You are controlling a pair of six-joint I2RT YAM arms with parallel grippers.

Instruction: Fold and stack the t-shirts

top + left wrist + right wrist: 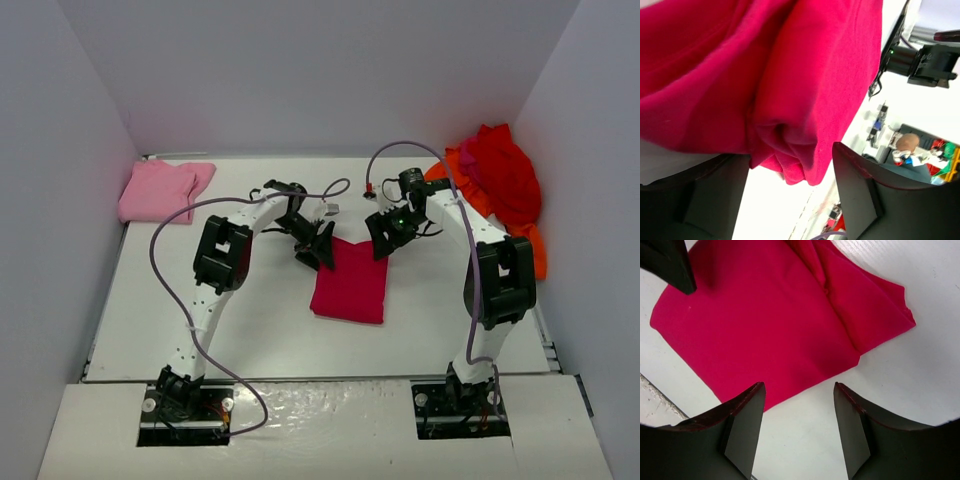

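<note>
The crimson-magenta t-shirt [350, 282] lies folded in a rectangle mid-table. My left gripper [318, 248] is at its far left corner. In the left wrist view [790, 152] the jaws stand open with a bunched corner of this shirt [790, 75] between them. My right gripper [380, 236] is open and empty at the far right corner; in the right wrist view [798, 386] it hovers over bare table just off the shirt's edge [760, 325]. The light pink shirt [165, 190] lies folded at the far left. The red shirt [505, 175] and orange shirt [540, 252] are piled far right.
White walls enclose the table on three sides. Purple cables loop from both arms, one over the right arm [400, 150]. A left finger [670, 262] shows at the top left of the right wrist view.
</note>
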